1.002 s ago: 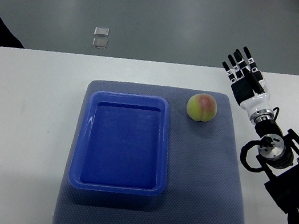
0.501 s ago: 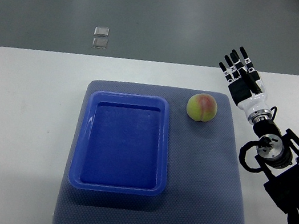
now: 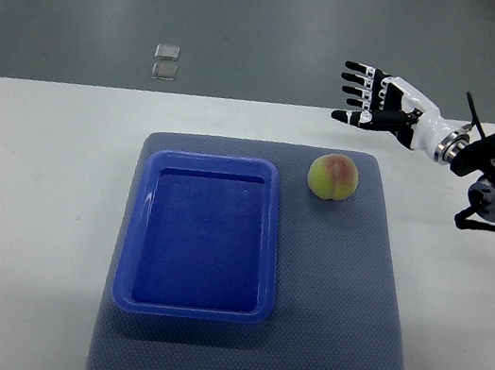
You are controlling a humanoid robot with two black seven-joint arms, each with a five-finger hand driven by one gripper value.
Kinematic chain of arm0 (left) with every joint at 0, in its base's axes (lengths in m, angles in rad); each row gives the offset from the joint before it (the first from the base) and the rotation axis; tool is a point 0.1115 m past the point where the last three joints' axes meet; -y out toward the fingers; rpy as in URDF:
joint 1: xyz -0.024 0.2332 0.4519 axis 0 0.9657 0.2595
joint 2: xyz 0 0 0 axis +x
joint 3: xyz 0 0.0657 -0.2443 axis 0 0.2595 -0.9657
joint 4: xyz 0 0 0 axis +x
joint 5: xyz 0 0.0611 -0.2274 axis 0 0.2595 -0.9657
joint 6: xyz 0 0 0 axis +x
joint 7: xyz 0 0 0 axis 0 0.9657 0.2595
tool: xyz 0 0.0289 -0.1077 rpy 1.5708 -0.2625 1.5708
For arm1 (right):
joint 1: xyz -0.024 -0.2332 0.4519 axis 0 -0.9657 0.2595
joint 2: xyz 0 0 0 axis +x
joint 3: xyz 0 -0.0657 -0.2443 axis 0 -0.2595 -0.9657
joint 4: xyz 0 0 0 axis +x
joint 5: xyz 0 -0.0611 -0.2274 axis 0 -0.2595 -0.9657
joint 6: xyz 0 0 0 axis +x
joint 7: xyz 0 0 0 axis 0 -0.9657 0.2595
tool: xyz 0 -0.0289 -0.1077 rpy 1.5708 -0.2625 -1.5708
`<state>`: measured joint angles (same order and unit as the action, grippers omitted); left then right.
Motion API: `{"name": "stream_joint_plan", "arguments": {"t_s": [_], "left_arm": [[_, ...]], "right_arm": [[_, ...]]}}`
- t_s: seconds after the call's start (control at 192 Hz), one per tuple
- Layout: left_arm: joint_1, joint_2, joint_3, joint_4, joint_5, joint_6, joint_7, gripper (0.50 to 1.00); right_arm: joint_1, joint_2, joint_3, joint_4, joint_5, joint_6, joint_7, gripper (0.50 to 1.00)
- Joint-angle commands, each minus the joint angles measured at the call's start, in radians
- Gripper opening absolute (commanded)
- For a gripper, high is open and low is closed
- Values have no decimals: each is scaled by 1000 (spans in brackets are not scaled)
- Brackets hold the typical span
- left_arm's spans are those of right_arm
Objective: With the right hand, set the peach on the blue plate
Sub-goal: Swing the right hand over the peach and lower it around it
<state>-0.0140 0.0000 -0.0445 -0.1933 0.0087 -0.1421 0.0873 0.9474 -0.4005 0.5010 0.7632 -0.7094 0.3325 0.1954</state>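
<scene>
The peach (image 3: 333, 177) is round, with yellow-green skin and a soft red blush on its top and middle part, and a shallow line runs down one side. It sits upright on the grey textured mat (image 3: 343, 298), near the far right corner of this mat, just beside the upper right corner of the blue plate (image 3: 193, 305) but not touching it. The blue plate is a rectangular tray with a raised rim and rounded corners, and nothing lies inside it. The mat lies on a white table (image 3: 33, 205). The right hand (image 3: 378, 98) comes in from the right edge and hangs above the far edge of the table, beyond the peach and a little to its right, apart from it. Its black and white fingers (image 3: 354, 79) are stretched out and spread, pointing to the left, and they hold nothing. On the grey floor behind the table lie two small clear squares (image 3: 165, 60).
</scene>
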Motion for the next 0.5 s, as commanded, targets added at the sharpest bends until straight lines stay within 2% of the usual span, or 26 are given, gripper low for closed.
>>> {"name": "stream_joint_plan", "arguments": {"t_s": [0.0, 0.047, 0.052, 0.115, 0.12, 0.193, 0.245, 0.25, 0.282, 0.386, 0.402, 0.496], "left_arm": [[0, 0, 0, -1, 2, -4, 0, 1000], [0, 0, 0, -1, 2, -4, 0, 1000], [0, 0, 0, -1, 2, -4, 0, 1000], [0, 0, 0, -1, 2, -4, 0, 1000], [0, 0, 0, -5, 2, -5, 0, 1000], [0, 0, 0, -5, 2, -5, 0, 1000], [0, 0, 0, -5, 2, -5, 0, 1000], [0, 0, 0, -5, 2, -5, 0, 1000], [0, 0, 0, -6, 2, -5, 0, 1000], [0, 0, 0, -12, 1, -5, 0, 1000], [0, 0, 0, -12, 1, -5, 0, 1000], [0, 0, 2, -15, 1, -5, 0, 1000]], "right_arm": [[178, -75, -223, 24, -156, 49, -33, 936], [179, -75, -223, 24, -156, 49, -33, 936], [277, -93, -369, 37, -183, 86, -56, 936], [303, -95, -404, 41, -186, 92, -60, 936], [403, -95, -546, 45, -188, 111, -82, 936], [522, -77, -696, 47, -182, 114, -93, 936], [522, -77, -696, 47, -182, 114, -93, 936], [566, -54, -735, 54, -179, 122, -96, 936], [584, -37, -753, 57, -179, 123, -97, 936], [593, -12, -783, 59, -180, 122, -99, 936], [593, 28, -815, 59, -186, 109, -120, 936], [591, 69, -852, 59, -188, 100, -136, 936]]}}
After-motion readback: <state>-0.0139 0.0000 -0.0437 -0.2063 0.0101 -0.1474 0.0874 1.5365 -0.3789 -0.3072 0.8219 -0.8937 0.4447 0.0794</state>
